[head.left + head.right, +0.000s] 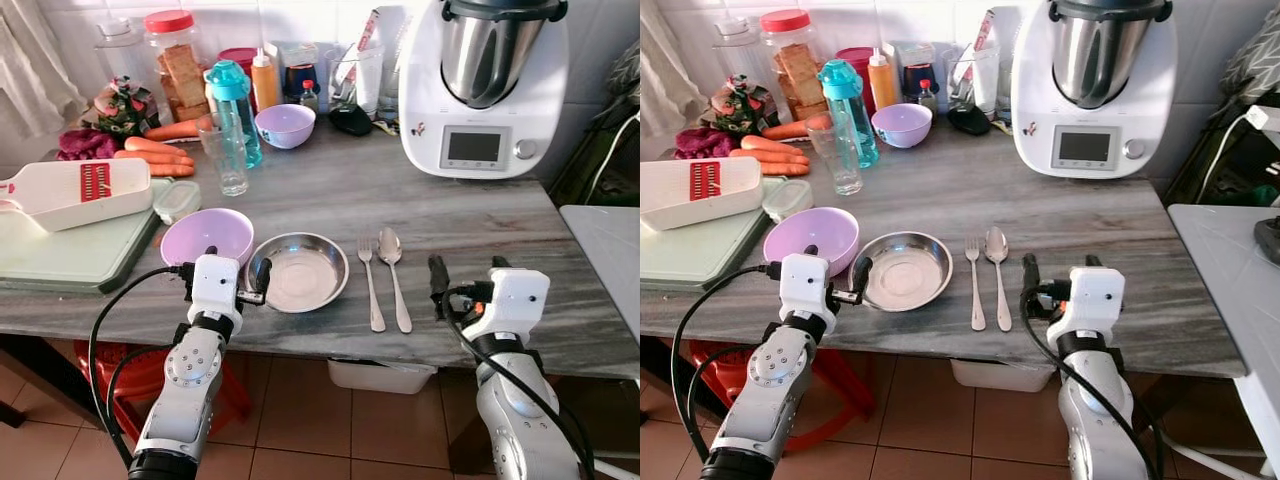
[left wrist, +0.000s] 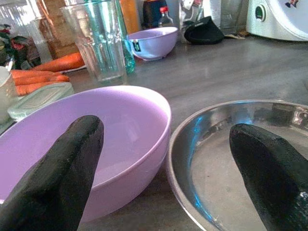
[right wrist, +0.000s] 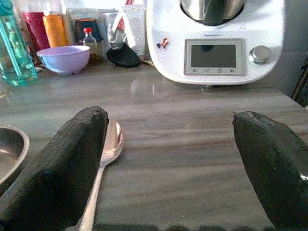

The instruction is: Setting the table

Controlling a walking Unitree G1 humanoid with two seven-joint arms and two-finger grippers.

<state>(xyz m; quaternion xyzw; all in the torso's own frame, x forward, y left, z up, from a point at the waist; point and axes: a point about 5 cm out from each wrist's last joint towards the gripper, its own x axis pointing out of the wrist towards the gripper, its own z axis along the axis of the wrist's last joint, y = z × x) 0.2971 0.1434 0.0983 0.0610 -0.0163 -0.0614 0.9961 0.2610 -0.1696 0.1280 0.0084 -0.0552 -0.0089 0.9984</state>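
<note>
On the grey marble table (image 1: 470, 230), a purple bowl (image 1: 207, 236) sits near the front edge with a shallow steel plate (image 1: 298, 271) right of it. A fork (image 1: 370, 285) and a spoon (image 1: 393, 270) lie side by side right of the plate. A clear glass (image 1: 224, 152) stands behind the bowl. My left gripper (image 1: 225, 275) is open at the front edge; one finger is before the bowl (image 2: 96, 144), the other before the plate (image 2: 226, 159). Right of the spoon (image 3: 108, 149), low over the table, my right gripper (image 1: 468, 275) is open and holds nothing.
A white kitchen machine (image 1: 483, 85) stands at the back right. A green cutting board (image 1: 75, 255) with a white slicer (image 1: 75, 190) lies at the left. Carrots (image 1: 155, 150), a teal bottle (image 1: 232, 100), a second purple bowl (image 1: 285, 125) and jars crowd the back.
</note>
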